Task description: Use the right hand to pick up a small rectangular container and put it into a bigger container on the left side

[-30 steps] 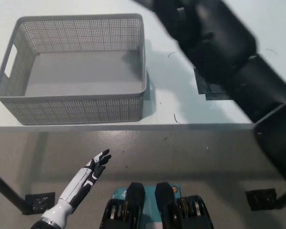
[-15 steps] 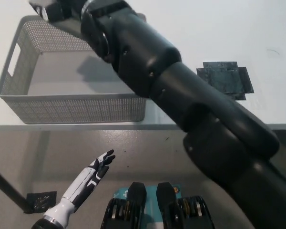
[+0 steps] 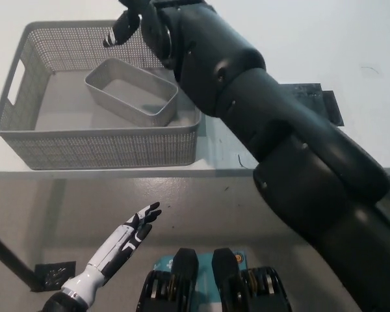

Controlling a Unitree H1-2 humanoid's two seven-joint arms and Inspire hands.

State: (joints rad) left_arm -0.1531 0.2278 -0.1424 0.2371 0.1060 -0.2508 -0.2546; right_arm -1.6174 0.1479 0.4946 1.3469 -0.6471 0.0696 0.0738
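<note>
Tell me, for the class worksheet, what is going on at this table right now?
A humanoid robot is moving a small grey container into a large grey mesh basket on a white table. The small container now lies inside the basket, toward its right side. The black right hand is above the basket's far rim and holds nothing, with its fingers apart. The white left hand rests open below the table edge, taking no part.

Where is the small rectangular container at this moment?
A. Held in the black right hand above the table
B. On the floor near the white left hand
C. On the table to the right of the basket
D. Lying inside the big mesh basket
D: the small rectangular container lies inside the mesh basket, and the right hand above it holds nothing.
</note>
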